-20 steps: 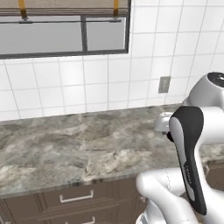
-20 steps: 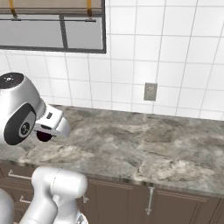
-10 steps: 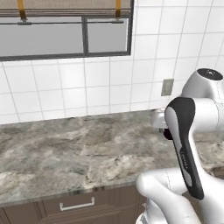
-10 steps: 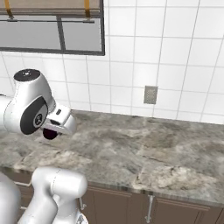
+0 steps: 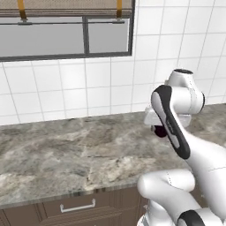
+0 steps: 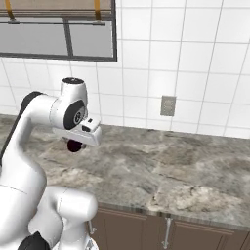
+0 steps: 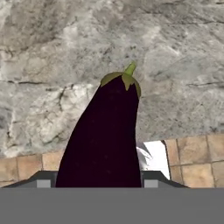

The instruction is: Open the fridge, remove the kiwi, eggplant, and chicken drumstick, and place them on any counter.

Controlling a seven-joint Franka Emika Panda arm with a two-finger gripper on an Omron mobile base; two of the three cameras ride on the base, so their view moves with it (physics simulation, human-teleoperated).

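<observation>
My gripper point(image 6: 74, 145) is shut on the eggplant point(image 7: 105, 135), a glossy dark purple vegetable with a green cap at its far end. In the left base view the gripper point(image 5: 160, 131) hangs just above the counter point(image 5: 66, 154), with a dark bit of the eggplant showing under the hand. The hand view looks down past the eggplant at the marbled counter point(image 7: 65, 43) and its front edge. In the right base view the hand sits over the left part of the counter point(image 6: 171, 171). The fridge, kiwi and chicken drumstick are out of view.
A white tiled wall with a grey outlet point(image 6: 168, 105) backs the counter, and a window point(image 5: 66, 35) sits above it. Dark brown drawers with metal handles point(image 5: 77, 206) run below. Tan floor tiles point(image 7: 192, 157) show past the counter edge.
The arm has lifted and swung the hand with the eggplant farther in over the counter, rightward in the right base view. The grip has not changed.
</observation>
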